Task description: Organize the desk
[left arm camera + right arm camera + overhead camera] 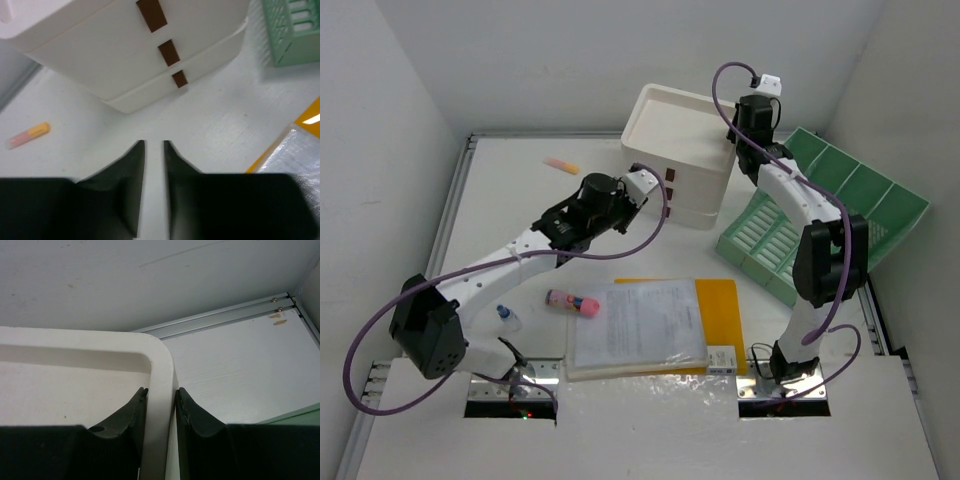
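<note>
Desk spans the view, rails along left and far edges, bare room far-left. Three-drawer box far centre, green file rack just beside it. Paper stack near edge. Right gripper pinches the box's top rim. Left gripper closed, empty, facing the drawers.

white desk — drawer box, green rack, papers, pink marker
</note>
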Motion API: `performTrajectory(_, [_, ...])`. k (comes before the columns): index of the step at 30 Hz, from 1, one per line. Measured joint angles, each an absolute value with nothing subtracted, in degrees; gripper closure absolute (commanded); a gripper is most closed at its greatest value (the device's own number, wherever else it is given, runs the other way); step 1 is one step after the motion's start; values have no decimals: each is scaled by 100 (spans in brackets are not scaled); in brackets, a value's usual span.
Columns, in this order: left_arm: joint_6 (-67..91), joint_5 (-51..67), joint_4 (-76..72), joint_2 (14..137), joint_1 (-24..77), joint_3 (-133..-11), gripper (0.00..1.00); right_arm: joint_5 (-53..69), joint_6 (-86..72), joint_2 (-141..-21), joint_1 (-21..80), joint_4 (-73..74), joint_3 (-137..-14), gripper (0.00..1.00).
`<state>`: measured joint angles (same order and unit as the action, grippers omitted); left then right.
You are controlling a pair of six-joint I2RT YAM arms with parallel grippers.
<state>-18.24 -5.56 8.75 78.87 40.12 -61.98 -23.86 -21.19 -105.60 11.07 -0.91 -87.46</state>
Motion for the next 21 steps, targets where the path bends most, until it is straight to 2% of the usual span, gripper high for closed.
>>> performTrajectory(2, [-1839,-401,840,7953,4012,-6198,38,-2386,-2152,-10562,1107,-91,-8746,100])
performTrajectory(5, [-1643,-141,471,8318,4012,-6296,21,-2392,-2211,-10562,1109,-86,-8746,100])
performTrajectory(12, [-1214,-75,-320,9883,4014,-7422,20,-2410,-2231,-10560,1109,-134,-8711,100])
performTrajectory(21, [-707,-749,-858,10453,4014,-7804,40,-2408,-2257,-10549,1109,-250,-8643,100])
